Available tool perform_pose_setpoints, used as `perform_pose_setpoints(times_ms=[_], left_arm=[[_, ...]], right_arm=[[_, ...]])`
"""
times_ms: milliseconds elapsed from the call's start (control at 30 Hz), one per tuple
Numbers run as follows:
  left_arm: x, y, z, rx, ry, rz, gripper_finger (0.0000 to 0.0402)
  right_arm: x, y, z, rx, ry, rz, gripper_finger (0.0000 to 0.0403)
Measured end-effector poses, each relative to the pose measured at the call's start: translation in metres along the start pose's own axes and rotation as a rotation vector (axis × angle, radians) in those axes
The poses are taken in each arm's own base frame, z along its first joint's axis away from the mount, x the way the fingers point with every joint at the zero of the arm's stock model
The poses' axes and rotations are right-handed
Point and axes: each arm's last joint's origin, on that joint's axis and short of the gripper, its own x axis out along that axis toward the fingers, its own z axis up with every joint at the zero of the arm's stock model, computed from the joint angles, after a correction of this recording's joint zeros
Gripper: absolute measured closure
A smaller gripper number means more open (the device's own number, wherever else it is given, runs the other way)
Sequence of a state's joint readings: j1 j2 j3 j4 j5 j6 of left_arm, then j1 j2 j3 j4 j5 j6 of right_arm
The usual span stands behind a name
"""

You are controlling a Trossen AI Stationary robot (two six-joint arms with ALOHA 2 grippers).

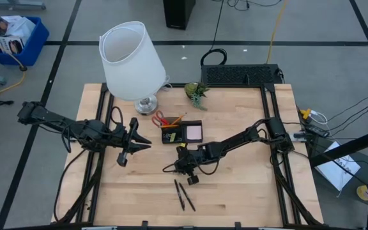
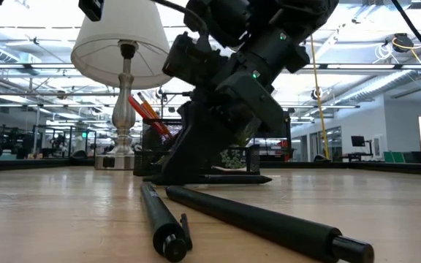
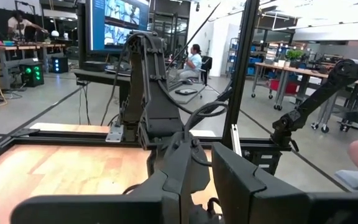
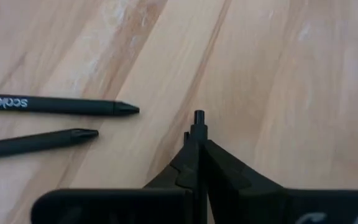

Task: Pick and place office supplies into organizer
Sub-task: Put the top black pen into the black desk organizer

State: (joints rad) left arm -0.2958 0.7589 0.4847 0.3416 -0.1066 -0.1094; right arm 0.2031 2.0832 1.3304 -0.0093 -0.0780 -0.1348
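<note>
Right gripper is low over the table, just in front of the organizer. Its fingers are pressed together, and a thin black pen pokes out from between the tips. Only this short end shows; the rest of its shaft is hidden by the fingers. In the low view the gripper body blocks the contact point, so a thin dark rod lying flat on the wood beneath it cannot be tied to the held pen with certainty.

Two more black pens lie side by side on the wood nearer the front edge, apart from the gripper. The right wrist view cuts off their far ends; one carries white lettering.

The organizer sits mid-table near the lamp. A pink sticky-note pad lies in one compartment. Red-handled scissors and orange pencils stick out at its lamp-side end; they occupy the left-hand compartment, beside the pad's. No clips can be made out at this size.

Left gripper hovers to the left of the organizer, fingers close together with nothing visible between them. Its wrist view shows mostly its own housing and the room, where a seated person appears far off.
</note>
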Motion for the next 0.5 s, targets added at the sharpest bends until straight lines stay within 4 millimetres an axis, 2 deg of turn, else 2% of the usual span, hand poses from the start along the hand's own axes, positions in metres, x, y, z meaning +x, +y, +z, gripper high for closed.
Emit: perform_pose_setpoints(times_ms=[200, 500], left_arm=[[0.000, 0.000, 0.000, -0.001, 0.000, 0.000, 0.0334], [0.000, 0.000, 0.000, -0.002, 0.001, 0.000, 0.0334]], right_arm=[[-0.009, -0.001, 0.010, -0.012, -0.048, -0.010, 0.0402], [-0.022, -0.005, 0.006, 0.026, 0.044, -0.012, 0.0389]])
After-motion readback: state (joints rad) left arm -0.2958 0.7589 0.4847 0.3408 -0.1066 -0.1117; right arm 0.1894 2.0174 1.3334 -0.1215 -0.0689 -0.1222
